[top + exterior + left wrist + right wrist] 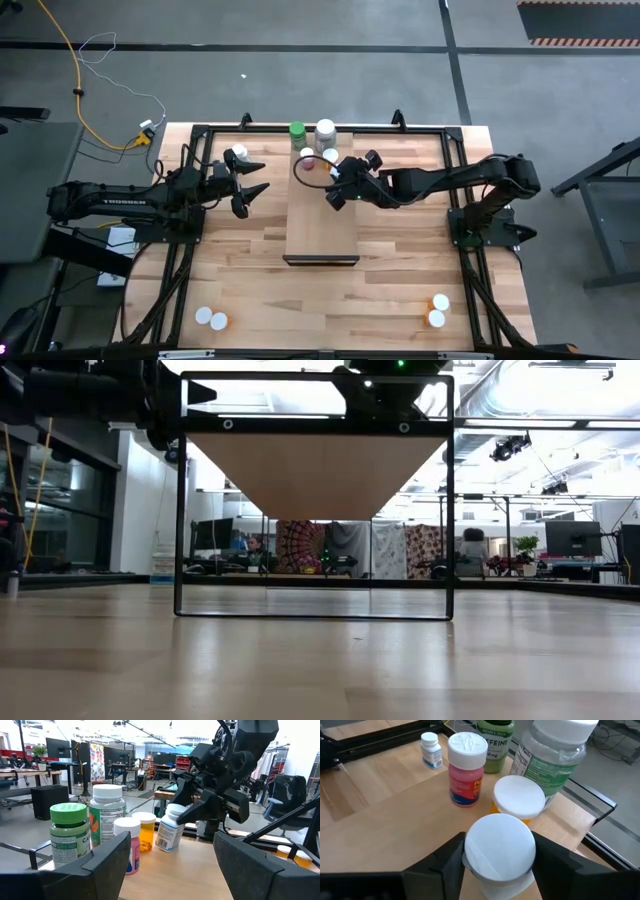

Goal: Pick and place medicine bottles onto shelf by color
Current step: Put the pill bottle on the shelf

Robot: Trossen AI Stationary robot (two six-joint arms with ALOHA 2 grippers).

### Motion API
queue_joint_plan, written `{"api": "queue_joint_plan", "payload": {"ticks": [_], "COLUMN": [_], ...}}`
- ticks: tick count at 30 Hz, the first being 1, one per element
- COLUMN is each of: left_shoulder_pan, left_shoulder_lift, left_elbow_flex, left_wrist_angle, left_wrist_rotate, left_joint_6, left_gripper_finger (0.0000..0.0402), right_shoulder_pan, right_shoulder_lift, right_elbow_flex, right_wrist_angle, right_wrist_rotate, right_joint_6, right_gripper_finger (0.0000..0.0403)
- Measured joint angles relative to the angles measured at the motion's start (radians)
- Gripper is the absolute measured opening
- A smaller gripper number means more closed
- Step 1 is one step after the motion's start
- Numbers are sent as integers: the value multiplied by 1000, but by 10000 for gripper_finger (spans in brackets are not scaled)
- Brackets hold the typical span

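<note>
The pale wooden shelf (320, 215) runs down the middle of the table. At its far end stand a green-capped bottle (68, 832), a big white-capped bottle with a green label (106, 815), a pink one (466, 777) and an orange one (519, 797). My right gripper (336, 188) is over that end, shut on a white bottle (170, 830) beside the orange one. My left gripper (258, 180) waits open at the shelf's left side, pointing level at the group. A small white bottle (238, 155) stands close to the left arm. My right gripper pinches the white bottle's top (500, 845) between its two fingers, one finger on each side of the white cap. The fingers (200, 812) slant down from the table's right side. The bottle is tilted, its base (165, 846) at the shelf's surface; whether it rests there I cannot tell.
Two white-capped bottles (211, 319) stand near the table's near left corner and two more (438, 309) near the near right corner. A black frame (200, 135) runs round the table's far part. The shelf's near half is bare wood.
</note>
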State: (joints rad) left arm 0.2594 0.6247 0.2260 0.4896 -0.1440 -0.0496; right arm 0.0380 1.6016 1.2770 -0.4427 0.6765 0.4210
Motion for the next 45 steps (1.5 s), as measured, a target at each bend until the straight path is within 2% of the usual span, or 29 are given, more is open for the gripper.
{"api": "queue_joint_plan", "payload": {"ticks": [22, 25, 31, 35, 41, 45], "left_shoulder_pan": [0, 0, 0, 0, 0, 0], "left_shoulder_lift": [0, 0, 0, 0, 0, 0], "left_elbow_flex": [0, 0, 0, 0, 0, 0], "left_wrist_angle": [0, 0, 0, 0, 0, 0], "left_wrist_rotate": [0, 0, 0, 0, 0, 0], "left_joint_6": [-1, -1, -2, -1, 0, 0], "left_gripper_finger": [275, 275, 275, 275, 275, 275], "right_shoulder_pan": [1, 1, 2, 2, 20, 60], "right_shoulder_lift": [-1, 1, 2, 2, -12, -37], "right_elbow_flex": [-4, -6, -6, -6, -6, -5], "right_wrist_angle": [-9, -11, -6, 1, 4, -41], "right_wrist_rotate": [21, 18, 43, 56, 46, 0], "right_joint_6": [-89, -92, -89, -86, -105, -132], "right_gripper_finger": [201, 218, 285, 315, 323, 323]}}
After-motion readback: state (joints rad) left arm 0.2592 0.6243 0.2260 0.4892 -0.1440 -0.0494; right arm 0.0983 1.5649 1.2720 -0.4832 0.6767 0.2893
